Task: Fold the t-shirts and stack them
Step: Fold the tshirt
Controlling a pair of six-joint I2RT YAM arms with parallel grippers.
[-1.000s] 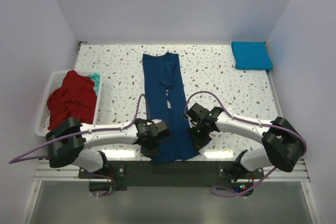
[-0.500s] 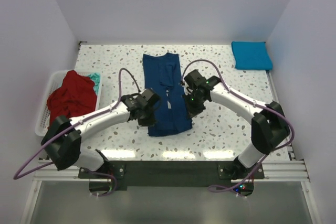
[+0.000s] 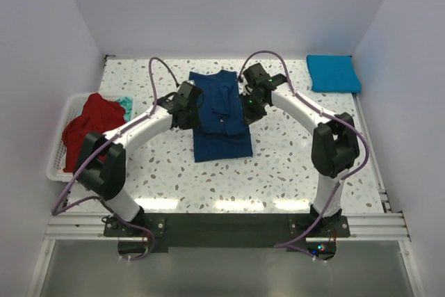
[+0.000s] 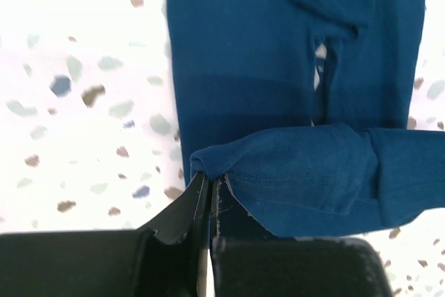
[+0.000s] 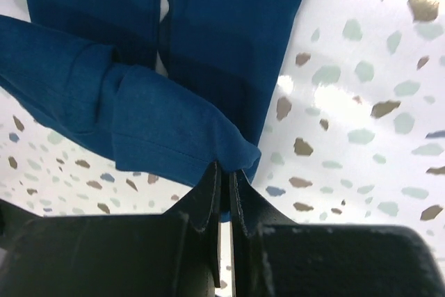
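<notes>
Navy blue cloth t-shirt (image 3: 222, 140): middle of the speckled table (image 3: 292, 165), near hem doubled over itself.
Left gripper (image 4: 211, 180): fingers pinched together on the hem's left corner.
Right gripper (image 5: 224, 170): fingers clamped on its right corner.
Folded turquoise t-shirt (image 3: 333, 73): far right corner.
Red cloth t-shirt (image 3: 94, 130): in the white slatted plastic basket (image 3: 57, 165); we think a teal t-shirt (image 3: 126, 105) lies beside it.

The navy t-shirt (image 3: 221, 130) is soft, matt knit cloth with a stitched hem. The table (image 3: 299, 158) is smooth, glossy, speckled like stone, and mirrors lights at 6 o'clock. The left gripper (image 4: 208, 180) and right gripper (image 5: 224, 172) are matt black plastic. At 9 o'clock, the basket (image 3: 54, 161) is white slatted plastic, and the red t-shirt (image 3: 94, 130) in it is matt cloth.
</notes>
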